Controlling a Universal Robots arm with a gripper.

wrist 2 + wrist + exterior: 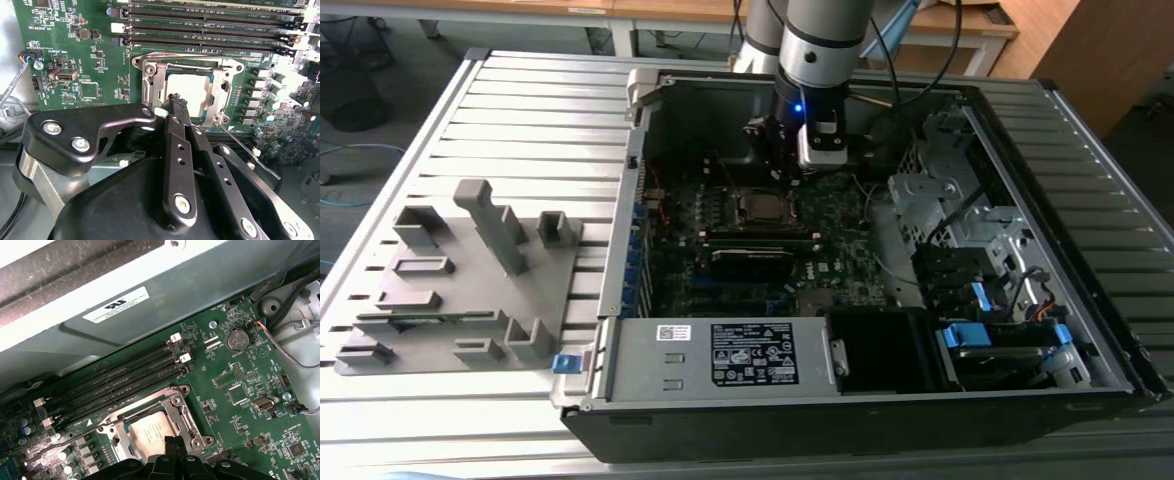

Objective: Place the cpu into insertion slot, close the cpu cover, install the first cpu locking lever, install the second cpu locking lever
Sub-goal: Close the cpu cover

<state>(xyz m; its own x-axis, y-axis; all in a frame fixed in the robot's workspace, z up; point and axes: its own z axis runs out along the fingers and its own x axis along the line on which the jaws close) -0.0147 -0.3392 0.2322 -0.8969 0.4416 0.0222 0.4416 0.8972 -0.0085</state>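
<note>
Grey slatted table point(520, 110) is carrying an open computer case point(854, 430). The arm point(825, 40) is reaching down into it, above the insertion slot point(761, 207) on the green motherboard point(834, 270). A grey fixture block point(454, 290) is lying on the table toward the exterior view's left, right beside the case.

Second wrist view: the gripper point(175, 101) is hanging over the slot's edge, black fingers pressed together with nothing between them. The cpu point(195, 90) is sitting flat in the slot. The cpu cover point(151, 82) is lying down around it, its window framing the chip. One thin locking lever point(250, 152) is angling away from a slot corner. Contact between fingertips and cover: cannot tell.

First wrist view: the closed tips are hovering at the cpu's near edge. The long memory slots point(115, 385) are running just beside the slot, and a coin battery point(236, 338) is sitting farther off.
</note>
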